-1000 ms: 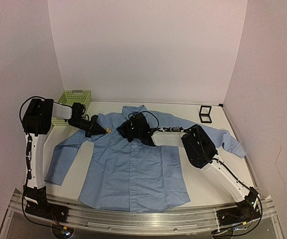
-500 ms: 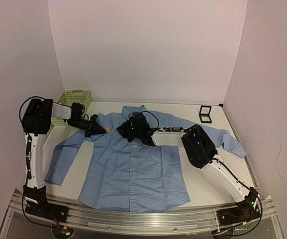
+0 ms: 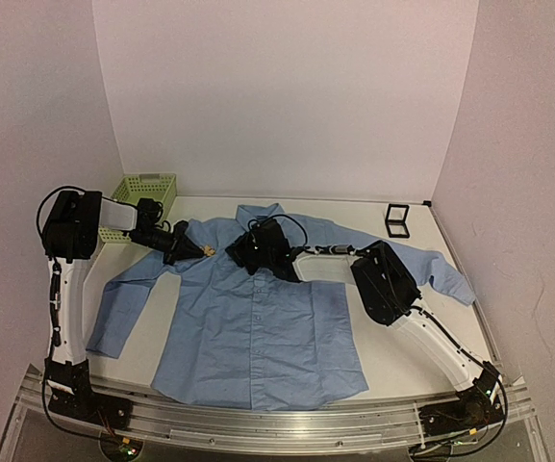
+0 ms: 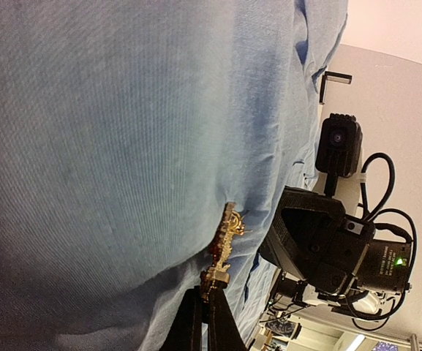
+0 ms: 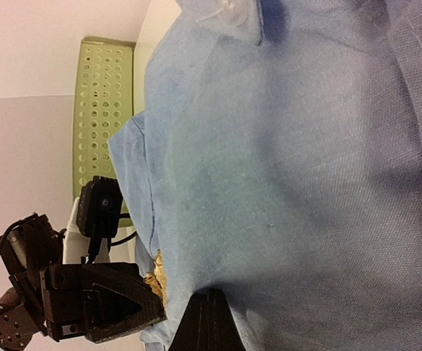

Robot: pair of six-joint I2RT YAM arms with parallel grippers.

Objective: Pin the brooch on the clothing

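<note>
Pale desk (image 3: 392,371), shirt (image 3: 258,327) flat. Left jaws clamp brooch (image 4: 225,238) at shoulder; right jaws shut against shirt. Next, probably: pierce cloth.

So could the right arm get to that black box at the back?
Probably, once it lets go: its end effector looks shut on the shirt, and only flat sleeve lies between it and the box.

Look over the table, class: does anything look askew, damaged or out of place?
Nothing looks spilled or damaged. The shirt lies spread out, except near the collar, where the right hand appears to pinch its fabric into a ridge. The left hand holds the brooch beside it.
</note>
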